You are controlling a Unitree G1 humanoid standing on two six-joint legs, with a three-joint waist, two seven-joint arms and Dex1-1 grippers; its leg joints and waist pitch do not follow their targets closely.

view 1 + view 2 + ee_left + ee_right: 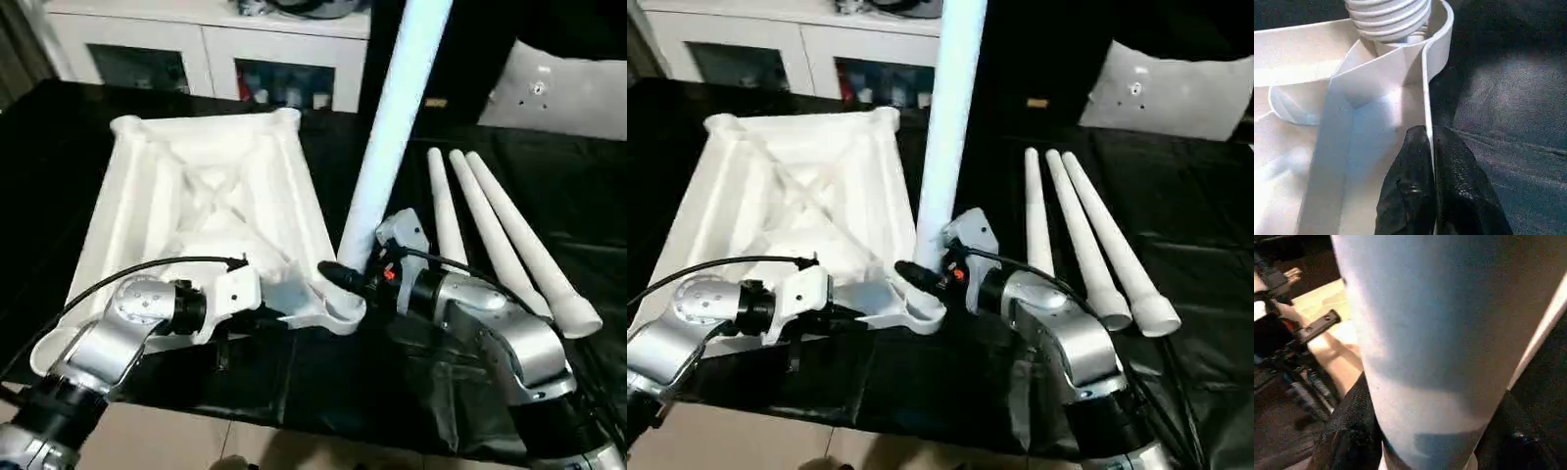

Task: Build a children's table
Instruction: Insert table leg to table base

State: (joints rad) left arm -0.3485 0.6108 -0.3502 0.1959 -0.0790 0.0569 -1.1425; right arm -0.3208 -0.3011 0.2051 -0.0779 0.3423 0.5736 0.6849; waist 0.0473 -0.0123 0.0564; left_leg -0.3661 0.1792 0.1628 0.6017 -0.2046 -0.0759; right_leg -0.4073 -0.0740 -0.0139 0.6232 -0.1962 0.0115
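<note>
On the black padded surface the upturned white table top looks light and stiff, the left gripper pinching its thin rim, while the right gripper clamps a smooth, slippery-looking upright leg low, at the threaded corner socket.

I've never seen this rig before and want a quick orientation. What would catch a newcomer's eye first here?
A tall white leg is held upright just above the near corner socket of the upturned table top, with the right gripper clamped around its base. The left gripper pinches the top's rim beside that socket. Three spare legs lie on the black work surface to the right.
</note>
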